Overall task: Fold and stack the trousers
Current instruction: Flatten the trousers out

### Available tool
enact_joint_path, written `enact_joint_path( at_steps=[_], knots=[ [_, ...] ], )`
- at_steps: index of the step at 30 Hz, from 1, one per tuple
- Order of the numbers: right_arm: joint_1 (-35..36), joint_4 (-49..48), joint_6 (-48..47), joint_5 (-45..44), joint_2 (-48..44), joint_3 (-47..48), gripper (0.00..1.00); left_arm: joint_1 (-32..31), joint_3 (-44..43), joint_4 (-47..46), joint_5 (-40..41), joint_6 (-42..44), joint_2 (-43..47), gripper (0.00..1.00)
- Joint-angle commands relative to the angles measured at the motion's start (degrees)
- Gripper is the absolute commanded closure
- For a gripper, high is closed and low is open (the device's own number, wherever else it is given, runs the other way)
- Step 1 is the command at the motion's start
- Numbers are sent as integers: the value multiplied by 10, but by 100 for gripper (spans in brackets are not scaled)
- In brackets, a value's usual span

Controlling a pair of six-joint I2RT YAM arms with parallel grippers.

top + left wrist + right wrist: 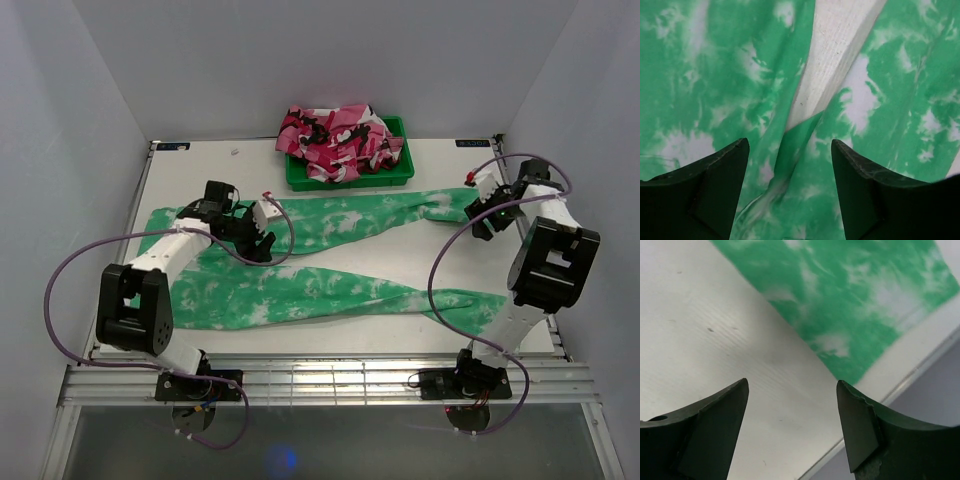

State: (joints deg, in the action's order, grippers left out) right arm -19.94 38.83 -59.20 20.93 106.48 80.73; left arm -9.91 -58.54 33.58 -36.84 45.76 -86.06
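Bright, even light falls from overhead, throwing only soft, faint shadows onto the table [400, 250] beneath both arms. No glare shows. The left gripper [789, 141] and right gripper [792, 381] read as near-black, underexposed shapes. The trousers [900, 100] ahead of the left one look sharp, blurring slightly between its fingertips.

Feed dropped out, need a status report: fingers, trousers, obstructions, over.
Left fingers open, empty. Right fingers open, empty. Trousers flat, legs spread, unfolded. Bin of pink clothes beyond, not blocking.
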Motion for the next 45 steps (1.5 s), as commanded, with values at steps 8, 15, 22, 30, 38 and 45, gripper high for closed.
enact_joint_path(
  at_steps=[8,15,22,30,38,45],
  knots=[
    [103,-154,-105,-72,-31,-108,20,-40,-28,-21,103,6,-60,44],
    [115,-236,-115,-105,6,-100,27,-41,-12,-22,116,28,-69,62],
    [122,-234,-130,-129,36,-78,77,-41,-10,-23,128,32,-75,88],
    [88,-216,-170,-134,-26,-95,92,-40,39,19,108,100,30,100],
    [46,-132,-228,-144,-21,-84,81,-31,69,55,101,123,57,79],
    [20,10,-224,-110,-83,-72,17,-27,12,68,79,31,87,2]
  ],
)
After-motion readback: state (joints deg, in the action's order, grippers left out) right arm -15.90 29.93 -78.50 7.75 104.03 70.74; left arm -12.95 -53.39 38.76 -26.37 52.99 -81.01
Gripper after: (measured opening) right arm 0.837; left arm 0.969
